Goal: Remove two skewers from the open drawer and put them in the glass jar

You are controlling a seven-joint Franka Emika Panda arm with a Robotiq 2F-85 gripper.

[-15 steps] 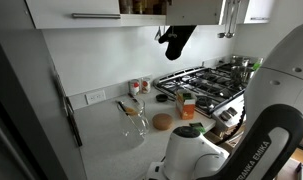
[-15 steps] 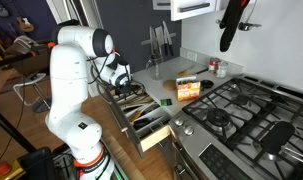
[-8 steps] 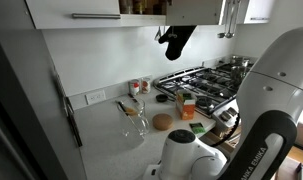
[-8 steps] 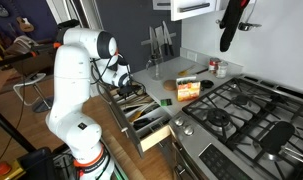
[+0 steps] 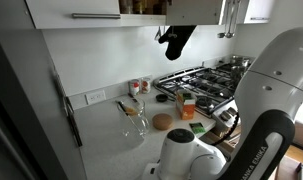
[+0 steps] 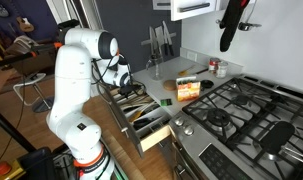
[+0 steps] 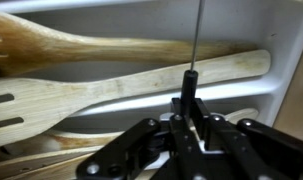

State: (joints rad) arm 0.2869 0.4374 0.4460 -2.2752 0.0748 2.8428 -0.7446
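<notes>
In the wrist view my gripper (image 7: 190,80) is shut on a thin dark skewer (image 7: 198,35), which runs straight up from between the fingertips to the top edge. Below it lies the drawer's light interior (image 7: 283,60), holding wooden spoons (image 7: 111,90). In an exterior view the open drawer (image 6: 143,118) juts out from under the counter, and my gripper (image 6: 122,84) reaches down into its back end. The glass jar (image 5: 136,123) stands on the counter by the wall, with a thin dark rod leaning out of it. I cannot make out another skewer in the drawer.
A flat brown disc (image 5: 163,122) and an orange box (image 5: 186,103) sit on the counter between the jar and the gas stove (image 5: 206,82). Small red-and-white cans (image 5: 139,87) stand at the wall. My own white arm (image 6: 76,80) stands in front of the drawer.
The jaws have gone from open to shut around the skewer. The arm has barely shifted over the drawer.
</notes>
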